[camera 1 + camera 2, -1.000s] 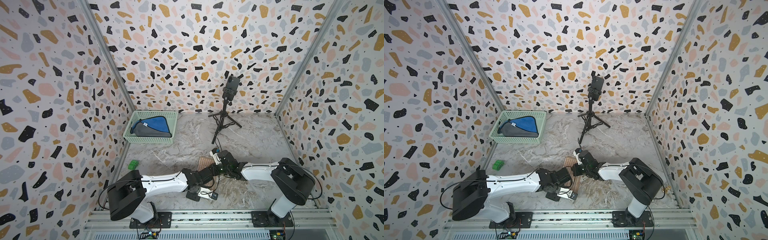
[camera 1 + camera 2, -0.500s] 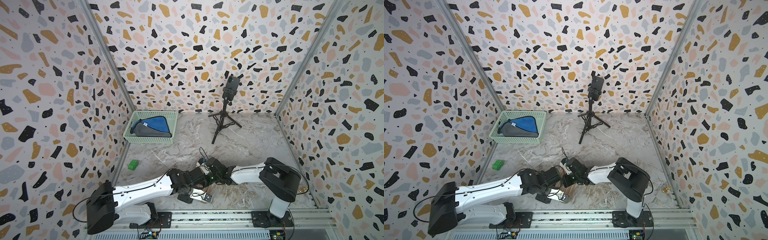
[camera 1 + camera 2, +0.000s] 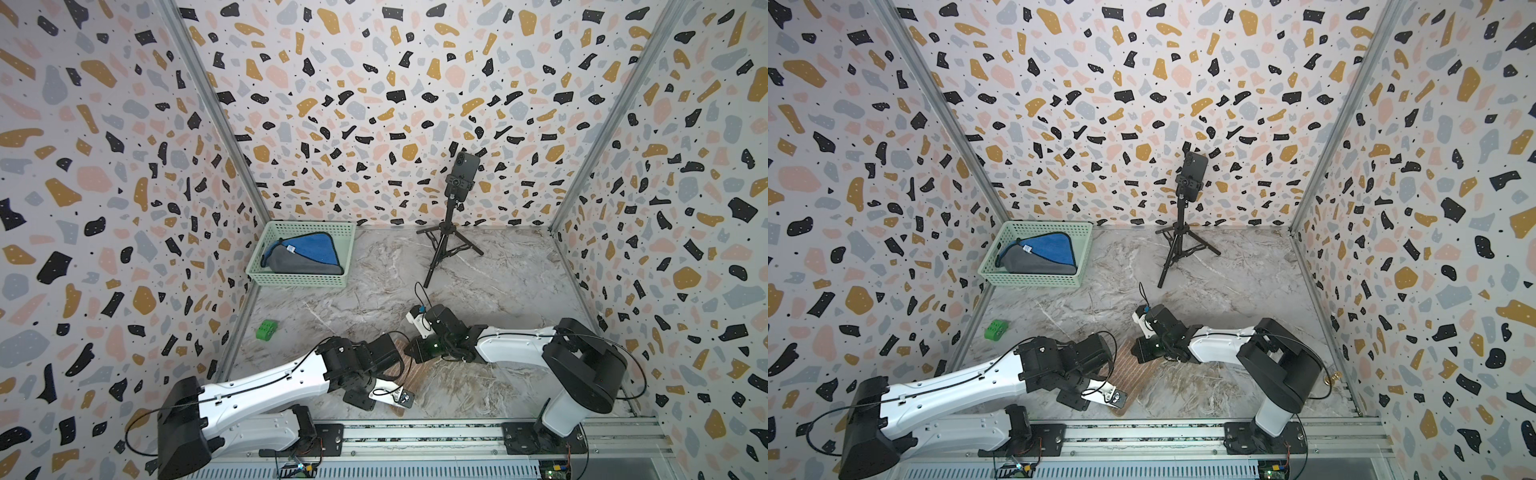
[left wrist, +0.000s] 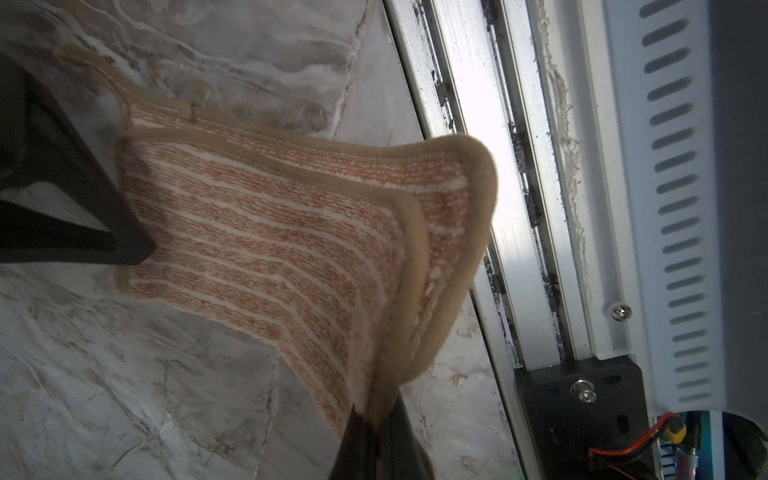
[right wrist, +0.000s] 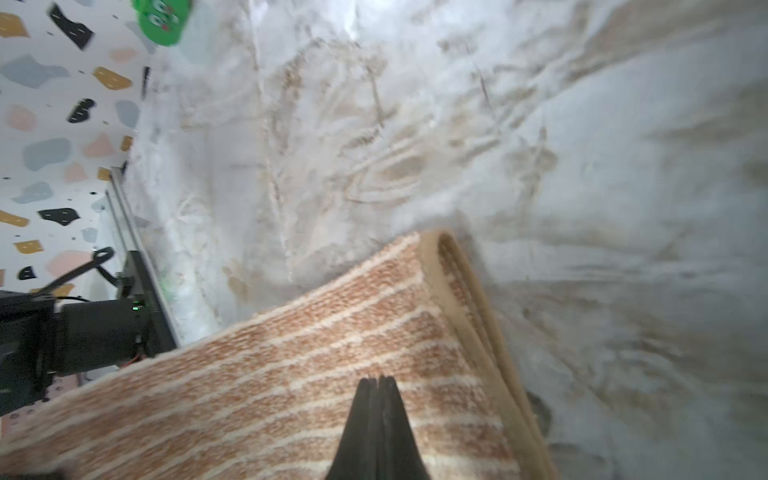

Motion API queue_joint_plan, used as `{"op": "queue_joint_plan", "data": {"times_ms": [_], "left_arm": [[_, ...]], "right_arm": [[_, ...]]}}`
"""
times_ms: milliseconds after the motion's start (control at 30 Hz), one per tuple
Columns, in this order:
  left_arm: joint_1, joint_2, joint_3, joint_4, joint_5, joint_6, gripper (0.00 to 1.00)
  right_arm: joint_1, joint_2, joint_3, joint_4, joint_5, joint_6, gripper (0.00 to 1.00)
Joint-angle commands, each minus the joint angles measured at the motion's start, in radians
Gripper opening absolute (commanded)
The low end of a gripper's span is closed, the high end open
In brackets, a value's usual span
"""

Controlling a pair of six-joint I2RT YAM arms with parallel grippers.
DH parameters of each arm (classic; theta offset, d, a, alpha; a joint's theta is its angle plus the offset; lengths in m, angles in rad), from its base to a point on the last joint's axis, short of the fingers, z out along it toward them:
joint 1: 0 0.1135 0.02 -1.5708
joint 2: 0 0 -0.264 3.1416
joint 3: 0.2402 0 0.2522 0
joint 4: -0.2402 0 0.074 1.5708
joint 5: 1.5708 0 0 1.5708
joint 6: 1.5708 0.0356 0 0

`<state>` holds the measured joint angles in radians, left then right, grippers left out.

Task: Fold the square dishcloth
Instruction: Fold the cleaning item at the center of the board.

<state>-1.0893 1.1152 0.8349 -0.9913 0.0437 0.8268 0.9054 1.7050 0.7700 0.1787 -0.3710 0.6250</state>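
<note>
The dishcloth [image 3: 411, 374], orange-and-white striped with a tan border, lies doubled over near the front rail and shows in both top views [image 3: 1133, 370]. My left gripper [image 4: 374, 419] is shut on the dishcloth's [image 4: 270, 232] doubled end by the rail and holds that end curled up off the table. My right gripper [image 5: 378, 380] is shut, and its tips rest on top of the cloth [image 5: 291, 374] at the far end, with nothing between them. A top view shows the right gripper [image 3: 1139, 353] at the cloth's far edge. Both arms hide part of the cloth.
A pale green basket [image 3: 299, 281] holding a blue and a grey cloth stands at the back left. A phone on a black tripod [image 3: 449, 232] stands at the back middle. A small green block [image 3: 266, 330] lies by the left wall. The metal rail [image 3: 415, 432] runs along the front.
Both arms swung to the left and the right one has come partway back. The cloth, earlier by the right gripper further back, now lies nearer the front rail between the two grippers.
</note>
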Motion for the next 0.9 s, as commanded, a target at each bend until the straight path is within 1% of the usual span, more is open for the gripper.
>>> {"op": "queue_joint_plan", "data": {"times_ms": [0, 100, 200, 233, 300, 367, 433, 467, 567, 733, 867], "left_arm": [[0.002, 0.009, 0.028, 0.044, -0.028, 0.011, 0.00], [0.005, 0.031, 0.038, 0.125, -0.083, 0.022, 0.00], [0.019, 0.071, 0.071, 0.159, -0.092, 0.045, 0.00], [0.025, 0.087, 0.086, 0.162, -0.092, 0.050, 0.00], [0.039, 0.120, 0.108, 0.166, -0.094, 0.066, 0.00], [0.056, 0.154, 0.122, 0.183, -0.102, 0.081, 0.00], [0.076, 0.187, 0.138, 0.184, -0.097, 0.091, 0.00], [0.085, 0.203, 0.147, 0.178, -0.088, 0.095, 0.00], [0.100, 0.235, 0.162, 0.179, -0.070, 0.104, 0.00], [0.110, 0.284, 0.188, 0.186, -0.064, 0.117, 0.00], [0.121, 0.316, 0.215, 0.201, -0.060, 0.132, 0.00]], "right_arm": [[0.005, 0.049, -0.015, -0.021, -0.009, 0.006, 0.00], [0.005, 0.067, -0.014, 0.018, -0.079, -0.002, 0.00], [-0.001, 0.049, 0.002, 0.066, -0.208, 0.003, 0.00], [-0.012, 0.034, -0.006, 0.094, -0.229, 0.015, 0.00], [-0.048, -0.009, -0.032, 0.127, -0.233, 0.038, 0.00], [-0.110, -0.043, -0.071, 0.173, -0.230, 0.070, 0.00], [-0.173, -0.064, -0.133, 0.263, -0.225, 0.128, 0.00], [-0.201, -0.075, -0.159, 0.281, -0.207, 0.141, 0.00], [-0.210, -0.069, -0.158, 0.221, -0.176, 0.107, 0.00], [-0.210, 0.027, -0.154, 0.238, -0.196, 0.121, 0.00], [-0.209, 0.044, -0.145, 0.219, -0.195, 0.107, 0.00]]}}
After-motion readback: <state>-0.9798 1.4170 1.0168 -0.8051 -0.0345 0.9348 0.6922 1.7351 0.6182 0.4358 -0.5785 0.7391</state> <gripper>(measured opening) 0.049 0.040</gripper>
